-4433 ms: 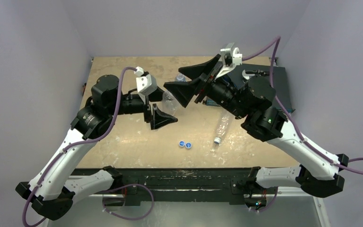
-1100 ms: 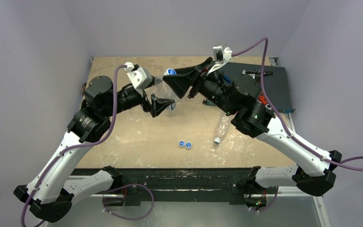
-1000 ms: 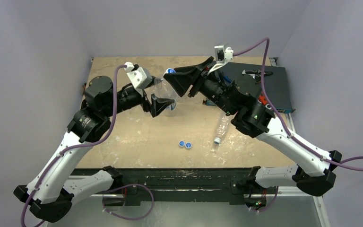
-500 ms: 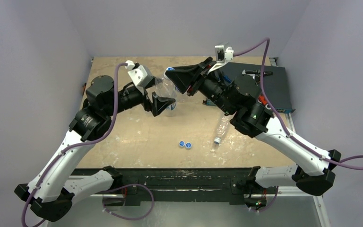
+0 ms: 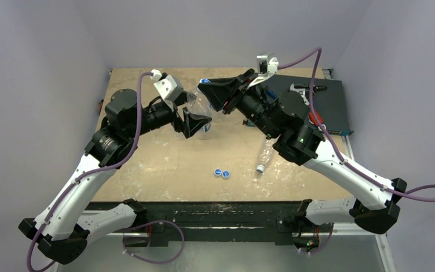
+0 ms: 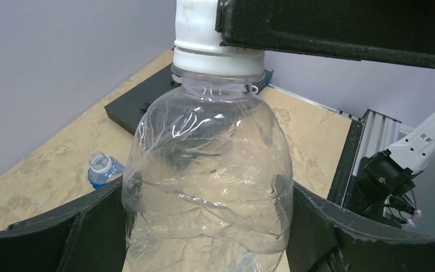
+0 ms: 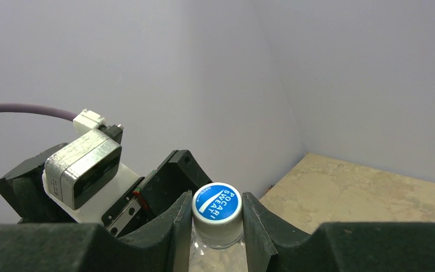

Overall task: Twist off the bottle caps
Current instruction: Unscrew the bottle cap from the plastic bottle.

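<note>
Pale lilac walls enclose a scuffed tan tabletop (image 5: 147,164). Overhead view: the left gripper (image 5: 200,120) grasps a crinkled clear bottle (image 5: 194,105) around its body at the far middle of the table. The base is held clear of the board. The right gripper (image 5: 208,88) meets the bottle's top from the opposite side. Two loose blue caps (image 5: 218,171) lie side by side near the front edge, and a second clear bottle (image 5: 265,153) lies on its side just right of them. Left wrist view: both black fingers (image 6: 45,238) press the bottle's flanks, and one finger of the other arm bears against the white ribbed skirt of the Pocari Sweat cap (image 6: 195,22), which sits down on the neck ring. An uncapped bottle (image 6: 102,168) stands on the board behind, near a flat black box (image 6: 141,102). Right wrist view: the two pads (image 7: 180,232) are clenched on either side of the cap, blue face up. Judged step: cap gripped, unscrewing not yet visibly under way. The next move calls for turning the right wrist about the bottle's axis while the left grip resists the twist. The thin wall may buckle if squeezed harder.
</note>
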`<action>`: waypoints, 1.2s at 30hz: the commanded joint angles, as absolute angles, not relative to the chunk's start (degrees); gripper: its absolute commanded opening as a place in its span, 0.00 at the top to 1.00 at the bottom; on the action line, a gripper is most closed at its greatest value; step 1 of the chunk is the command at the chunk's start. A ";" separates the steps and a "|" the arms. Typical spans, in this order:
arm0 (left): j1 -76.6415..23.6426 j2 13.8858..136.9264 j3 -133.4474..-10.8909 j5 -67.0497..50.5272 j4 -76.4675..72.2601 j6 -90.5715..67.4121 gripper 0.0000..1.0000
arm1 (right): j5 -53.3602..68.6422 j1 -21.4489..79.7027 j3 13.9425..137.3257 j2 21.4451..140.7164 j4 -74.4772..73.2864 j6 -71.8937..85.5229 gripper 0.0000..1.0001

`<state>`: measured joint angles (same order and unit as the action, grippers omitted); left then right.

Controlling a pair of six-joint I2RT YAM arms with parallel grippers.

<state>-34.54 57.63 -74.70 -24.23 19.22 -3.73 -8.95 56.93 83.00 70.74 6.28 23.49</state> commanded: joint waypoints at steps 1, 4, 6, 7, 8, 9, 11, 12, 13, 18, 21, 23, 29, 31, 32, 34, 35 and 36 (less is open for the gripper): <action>-34.62 57.37 -75.58 -25.59 15.64 -4.54 0.96 | -8.99 57.25 83.03 70.28 8.78 23.03 0.82; -34.63 57.18 -75.82 -28.02 15.59 -4.85 0.96 | -7.61 57.23 82.43 69.97 8.84 22.26 1.00; -34.63 57.10 -76.20 -30.40 15.55 -5.41 0.97 | -4.19 57.24 81.50 69.01 9.73 22.10 1.00; -34.61 57.05 -76.48 -32.00 15.56 -5.64 0.97 | -3.56 57.15 81.05 68.08 9.97 21.71 1.00; -34.62 57.02 -76.74 -33.50 15.48 -5.98 0.97 | -2.84 57.13 80.74 67.51 10.16 21.22 1.00; -34.59 56.99 -76.94 -35.54 15.33 -6.24 0.98 | -1.43 56.94 80.61 67.02 10.19 20.92 1.00; -34.63 56.92 -77.23 -39.85 14.68 -7.68 0.99 | 0.59 56.59 80.47 66.32 10.43 20.59 1.00; -34.63 56.87 -77.32 -42.18 13.99 -8.49 0.99 | 2.62 56.40 80.36 66.09 10.76 20.57 1.00; -34.57 56.93 -77.38 -44.37 12.95 -9.55 0.99 | 4.69 56.27 80.31 65.94 10.95 20.57 1.00; -34.62 57.04 -77.59 -53.03 9.80 -14.35 0.99 | 13.02 55.27 79.54 65.10 12.41 20.97 1.00; -34.61 57.12 -77.78 -57.87 7.82 -17.21 0.99 | 20.24 53.19 78.40 64.50 14.94 22.88 1.00; -34.62 57.17 -77.70 -60.49 5.97 -19.94 0.99 | 25.30 51.54 77.63 64.15 16.95 24.32 1.00; -34.62 56.91 -76.88 -67.64 -0.10 -26.47 0.98 | 39.70 47.68 77.79 64.28 21.36 28.03 1.00; -34.63 56.71 -76.73 -68.59 -1.65 -27.29 0.98 | 42.86 47.55 77.83 64.27 22.39 28.48 1.00; -34.61 56.64 -76.73 -68.99 -2.20 -27.80 0.98 | 44.01 47.55 77.51 64.23 23.11 28.74 1.00; -34.63 56.60 -76.61 -69.73 -4.09 -29.52 0.98 | 47.23 47.47 77.34 64.52 24.35 29.27 1.00; -34.60 56.52 -76.56 -69.90 -6.02 -31.34 0.98 | 48.78 47.46 77.28 64.94 25.13 29.60 1.00; -34.56 56.52 -76.45 -70.07 -7.53 -32.67 0.98 | 50.28 47.51 77.25 65.48 26.17 30.24 1.00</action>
